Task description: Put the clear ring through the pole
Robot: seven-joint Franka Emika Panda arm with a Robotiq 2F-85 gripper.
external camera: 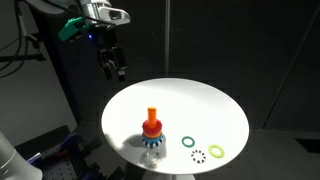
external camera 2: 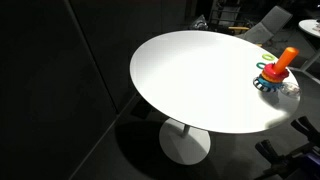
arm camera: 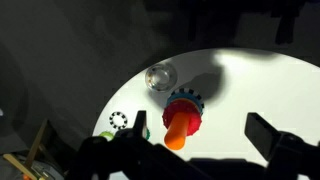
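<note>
The black-and-white dotted ring (external camera: 198, 154) lies flat near the white table's front edge, between a dark green ring (external camera: 188, 141) and a yellow-green ring (external camera: 216, 150). The wrist view shows it as a dotted outline (arm camera: 119, 121). The pole (external camera: 151, 124), an orange peg with a red collar on a blue spotted base, stands upright to the left of the rings. It also shows in an exterior view (external camera 2: 283, 63) and in the wrist view (arm camera: 180, 126). My gripper (external camera: 117, 68) hangs open and empty high above the table's far left edge. In the wrist view its fingers (arm camera: 200, 135) straddle the pole from well above.
The round white table (external camera: 200, 100) stands on a single pedestal (external camera 2: 186, 135) in a dark room. A clear glassy round object (arm camera: 160, 75) sits beside the pole's base. Dark equipment and chairs stand round the table.
</note>
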